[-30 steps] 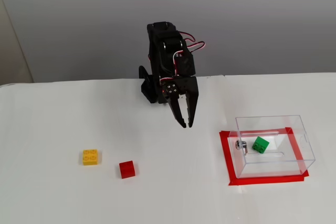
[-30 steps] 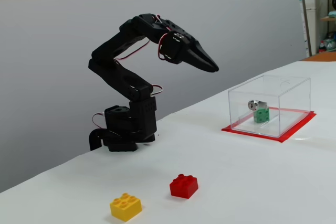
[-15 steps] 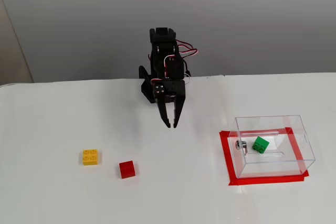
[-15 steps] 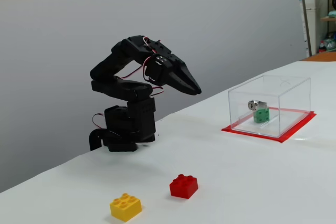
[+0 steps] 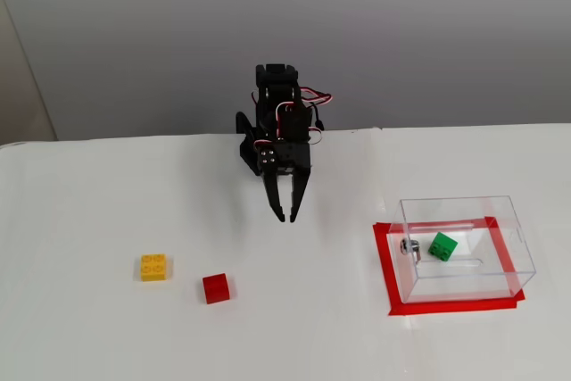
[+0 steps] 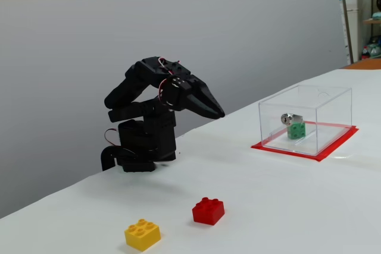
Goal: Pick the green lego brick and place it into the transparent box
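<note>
The green lego brick (image 5: 442,245) (image 6: 296,130) lies inside the transparent box (image 5: 508,231) (image 6: 324,107), next to a small metal fitting (image 5: 409,246). The box stands on a red taped rectangle at the right in both fixed views. My black gripper (image 5: 286,217) (image 6: 219,113) hangs over the table near the arm's base, well left of the box. Its fingertips point forward and slightly down and nearly touch, with nothing between them. The arm is folded back low.
A yellow four-stud brick (image 5: 154,268) (image 6: 142,234) and a red brick (image 5: 215,288) (image 6: 208,210) lie on the white table in front of the arm, left of the gripper. The arm's base (image 6: 140,147) sits at the table's back edge by a grey wall.
The arm has pulled back from the box side toward its base and folded lower. The gripper's fingers have stayed shut. The green brick has stayed in the box.
</note>
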Robot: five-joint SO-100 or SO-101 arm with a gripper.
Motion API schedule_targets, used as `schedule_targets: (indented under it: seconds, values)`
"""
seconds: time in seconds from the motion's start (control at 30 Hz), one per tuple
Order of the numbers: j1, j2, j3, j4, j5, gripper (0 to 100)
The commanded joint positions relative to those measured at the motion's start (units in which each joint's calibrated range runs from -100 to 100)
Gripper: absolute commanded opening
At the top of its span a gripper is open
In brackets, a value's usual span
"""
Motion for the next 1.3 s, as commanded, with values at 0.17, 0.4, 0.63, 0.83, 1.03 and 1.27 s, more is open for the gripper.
schedule_targets:
  seconds: [0.17,0.4,0.63,0.83,1.03,1.27]
  values:
    - [0.78,-0.59,7.96,-0.86,-0.23,4]
    - [0.71,-0.68,13.57,-0.94,-0.23,4]
    - [0.78,-0.68,21.16,-7.99,-0.18,4]
    - [0.12,-0.68,21.43,-5.73,-0.18,4]
    - [0.63,-0.68,20.53,-3.55,-0.18,4]
    - [0.12,-0.68,17.00,8.37,-0.18,4]
